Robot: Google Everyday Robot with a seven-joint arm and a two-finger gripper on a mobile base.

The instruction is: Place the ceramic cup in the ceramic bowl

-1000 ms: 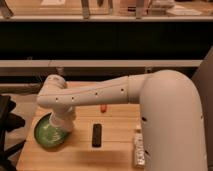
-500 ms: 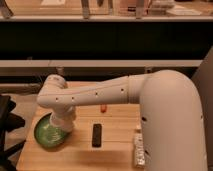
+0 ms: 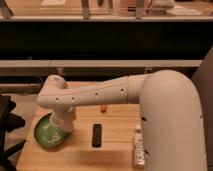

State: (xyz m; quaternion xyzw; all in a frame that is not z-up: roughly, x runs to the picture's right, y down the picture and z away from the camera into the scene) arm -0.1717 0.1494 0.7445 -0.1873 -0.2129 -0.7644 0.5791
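Green ceramic bowl (image 3: 44,136) sits at the tabletop's (image 3: 117,127) front-left corner. The gripper (image 3: 63,125) is down right over the bowl's right side. It's spread partly open, but honestly can't tell if it's got anything. Black remote (image 3: 96,135) lies just beside the bowl.

Office-type workspace: a light wooden table (image 3: 117,152) carries a black remote (image 3: 96,135), a black chair (image 3: 7,125) stands left of the table, and long dark shelving (image 3: 105,45) runs behind it.
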